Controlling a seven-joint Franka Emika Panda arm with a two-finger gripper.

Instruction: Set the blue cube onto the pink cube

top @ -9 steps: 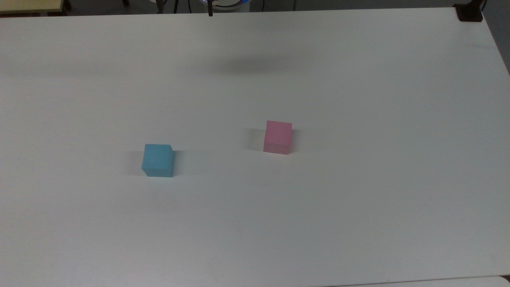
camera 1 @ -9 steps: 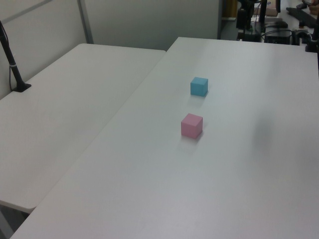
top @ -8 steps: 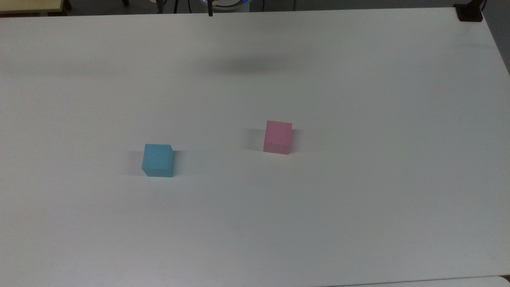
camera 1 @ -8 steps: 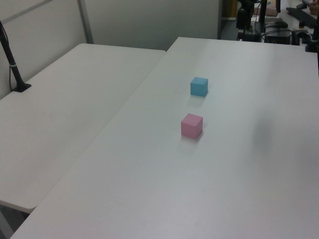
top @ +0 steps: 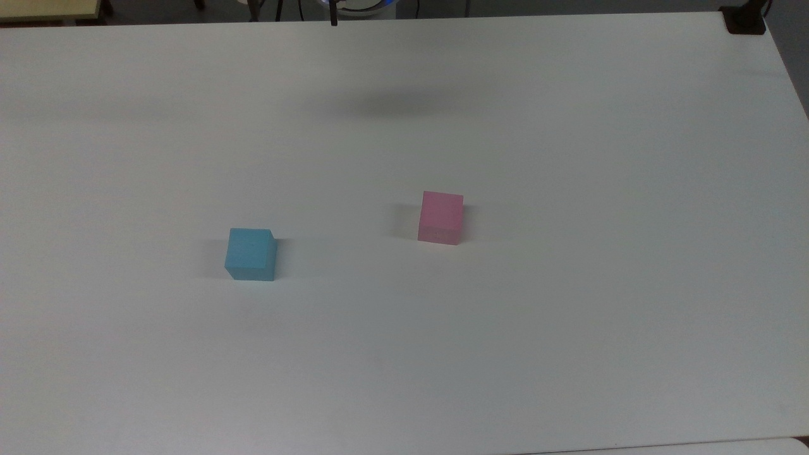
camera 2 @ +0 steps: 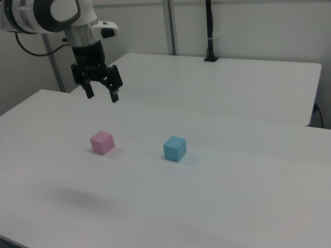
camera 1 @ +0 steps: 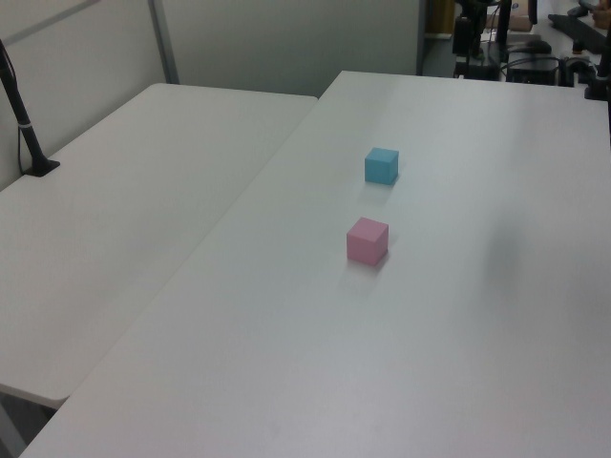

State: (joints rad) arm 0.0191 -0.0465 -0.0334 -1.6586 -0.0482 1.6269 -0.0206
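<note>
Since the earlier frames nothing on the table (top: pixel 569 347) has been shifted: both cubes are found on the same spots, and only the soft shadow near the far edge in the top view appears very slightly altered. Taking the pink cube (camera 2: pixel 102 142) as the landmark, and starting nearest the camera of the right view, a faint shadow is seen on the bare tabletop in front of it. The blue cube (camera 2: pixel 175 148) is seated flat on the table to the right view's right of the pink cube, well apart from it and at about the same depth; in the top view the blue cube (top: pixel 251 254) lies to the top view's left of the pink cube (top: pixel 440 217) and slightly nearer. Farther back, above and behind the pink cube, the gripper (camera 2: pixel 102 94) is held high over the table with its fingers spread apart and nothing between them. The blue cube is judged to be light, rigid and matte, so little slipping is expected; it would best be taken by two opposite vertical faces, near mid-height, so that its flat underside can be set squarely on the pink cube's top. The pink cube, equally small, could be nudged if it is touched off-centre. No brand, label or legible writing can be made out on either cube.
</note>
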